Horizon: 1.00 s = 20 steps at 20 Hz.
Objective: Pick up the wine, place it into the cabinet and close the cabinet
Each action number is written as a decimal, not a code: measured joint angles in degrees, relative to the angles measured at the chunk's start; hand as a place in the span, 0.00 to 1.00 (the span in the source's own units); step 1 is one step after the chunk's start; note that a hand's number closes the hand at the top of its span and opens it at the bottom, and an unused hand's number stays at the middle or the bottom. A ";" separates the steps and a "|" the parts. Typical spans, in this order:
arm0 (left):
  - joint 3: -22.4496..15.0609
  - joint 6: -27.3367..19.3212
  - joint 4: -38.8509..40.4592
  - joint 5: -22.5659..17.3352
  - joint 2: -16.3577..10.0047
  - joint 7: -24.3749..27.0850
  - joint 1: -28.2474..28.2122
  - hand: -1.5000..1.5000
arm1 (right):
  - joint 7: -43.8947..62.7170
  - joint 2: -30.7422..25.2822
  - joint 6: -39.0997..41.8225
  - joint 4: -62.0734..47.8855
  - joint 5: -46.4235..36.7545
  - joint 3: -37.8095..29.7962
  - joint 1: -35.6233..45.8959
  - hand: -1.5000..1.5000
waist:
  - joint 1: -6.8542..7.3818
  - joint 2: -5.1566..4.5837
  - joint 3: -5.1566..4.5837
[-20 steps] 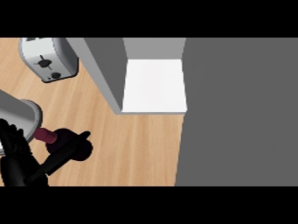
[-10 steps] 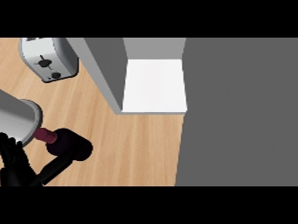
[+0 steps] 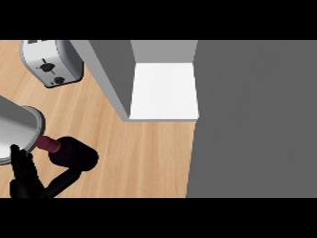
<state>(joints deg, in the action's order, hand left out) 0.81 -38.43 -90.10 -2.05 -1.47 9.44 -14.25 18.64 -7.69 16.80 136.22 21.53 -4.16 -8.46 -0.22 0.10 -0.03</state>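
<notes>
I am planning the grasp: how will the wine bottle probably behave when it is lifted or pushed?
The wine bottle appears to stand upright on the counter with a narrow neck, so a push up high would likely tip it. Its round, smooth-looking body might slip in the robot hand and roll if toppled.

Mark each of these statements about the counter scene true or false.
1. The wine is outside the cabinet. True.
2. The toaster sits on the cabinet's white shelf. False: it stands on the wooden counter, left of the cabinet.
3. The cabinet is closed. False: it is open, and its white shelf shows bare.
4. The left hand is at the view's lower left, right beside the wine. True.
</notes>
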 measured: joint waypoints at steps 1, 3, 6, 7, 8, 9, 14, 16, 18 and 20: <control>0.74 1.02 1.40 -0.89 -0.12 0.92 0.44 0.00 | -0.12 0.12 0.04 -0.11 -0.02 -0.04 0.21 0.00 | 0.02 -0.01 0.00; 1.64 2.21 3.78 -1.96 0.18 2.89 1.11 0.00 | 0.35 0.31 -0.42 -0.11 0.04 0.06 0.72 0.00 | 0.03 -0.02 0.00; 2.91 3.47 6.94 -2.96 0.25 4.79 2.51 0.00 | 0.69 0.42 -0.26 -0.15 0.18 0.03 0.82 0.00 | 0.01 -0.03 0.00; 2.69 2.91 7.31 -2.57 0.45 4.00 3.60 0.00 | 0.58 0.74 -0.38 -0.17 0.15 0.37 0.84 0.00 | -0.01 -0.04 0.01; 2.91 3.14 9.21 -3.32 0.66 5.31 4.33 0.00 | 1.40 0.40 -0.96 -0.13 0.22 -0.06 1.65 0.00 | -0.03 -0.04 0.01; 3.51 3.68 10.47 -3.87 0.64 6.02 4.86 0.00 | 1.50 0.64 -1.20 -0.08 0.22 0.17 1.67 0.00 | -0.03 -0.04 0.00; 6.65 6.69 17.65 -6.39 -0.25 8.70 8.75 0.00 | 0.81 0.52 -0.20 -0.03 0.42 -0.44 0.94 0.00 | -0.13 -0.05 0.00; 7.43 7.58 20.11 -7.04 -0.11 10.30 9.55 0.00 | -0.74 0.96 1.13 -0.14 0.45 -0.64 -0.73 0.00 | -0.15 -0.05 0.00; 7.51 7.93 21.19 -7.28 0.20 10.62 9.87 0.00 | -1.52 1.46 1.92 -0.13 0.38 0.18 -1.83 0.00 | -0.14 -0.03 0.01; 8.06 8.05 23.87 -7.69 0.58 12.04 11.61 0.00 | -1.26 1.13 2.01 0.10 0.51 -0.12 -2.18 0.00 | -0.23 -0.03 0.01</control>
<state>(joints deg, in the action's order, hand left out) 8.86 -30.38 -66.23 -9.74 -0.89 21.48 -2.64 17.37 -6.56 18.81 136.32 22.04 -4.28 -10.65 -0.45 0.07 -0.01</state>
